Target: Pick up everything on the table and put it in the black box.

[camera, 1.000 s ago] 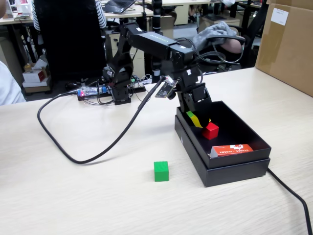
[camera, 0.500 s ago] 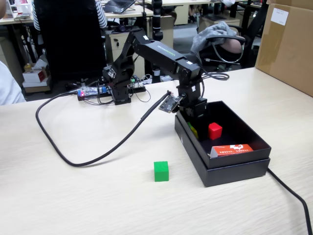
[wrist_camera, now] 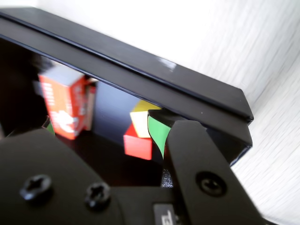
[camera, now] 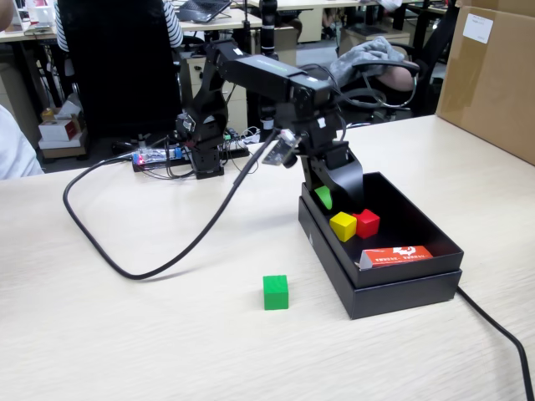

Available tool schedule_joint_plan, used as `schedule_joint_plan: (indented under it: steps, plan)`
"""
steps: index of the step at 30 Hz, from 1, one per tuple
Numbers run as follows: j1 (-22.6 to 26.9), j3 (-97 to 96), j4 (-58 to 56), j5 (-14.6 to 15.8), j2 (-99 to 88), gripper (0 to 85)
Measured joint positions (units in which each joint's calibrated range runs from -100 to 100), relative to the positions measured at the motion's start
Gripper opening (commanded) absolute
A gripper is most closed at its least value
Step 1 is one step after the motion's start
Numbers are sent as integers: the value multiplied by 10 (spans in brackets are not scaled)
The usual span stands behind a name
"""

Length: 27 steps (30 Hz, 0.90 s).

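The black box [camera: 401, 284] stands on the table [camera: 125, 334] at the right of the fixed view. Inside it the yellow cube [camera: 343, 225] rests against the red cube [camera: 366, 222]. Both also show in the wrist view, yellow cube [wrist_camera: 139, 118] above red cube [wrist_camera: 138, 146], behind the box wall [wrist_camera: 140, 70]. My gripper [camera: 338, 200] hangs open just above the yellow cube, holding nothing. Its green-taped fingertips [wrist_camera: 158, 131] stand wide apart. The green cube [camera: 275, 292] sits alone on the table, left of the box.
A flat orange-red carton [camera: 398, 255] lies in the box's near end, also seen in the wrist view as the carton [wrist_camera: 63, 108]. A black cable [camera: 125, 263] loops over the table at left. A big brown carton [camera: 489, 75] stands at the back right.
The gripper carried the yellow cube down into the box, let it go beside the red cube, and has risen open. The green cube has not moved.
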Motion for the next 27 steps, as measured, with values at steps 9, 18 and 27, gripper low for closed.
schedule_joint_plan:
  steps: [9, 18, 27]
  plan:
    - [-44, 0, 0, -1, -145, 445]
    - [-101, -37, 0, 0, -142, 467]
    - [-113, 59, 0, 0, 28, 465]
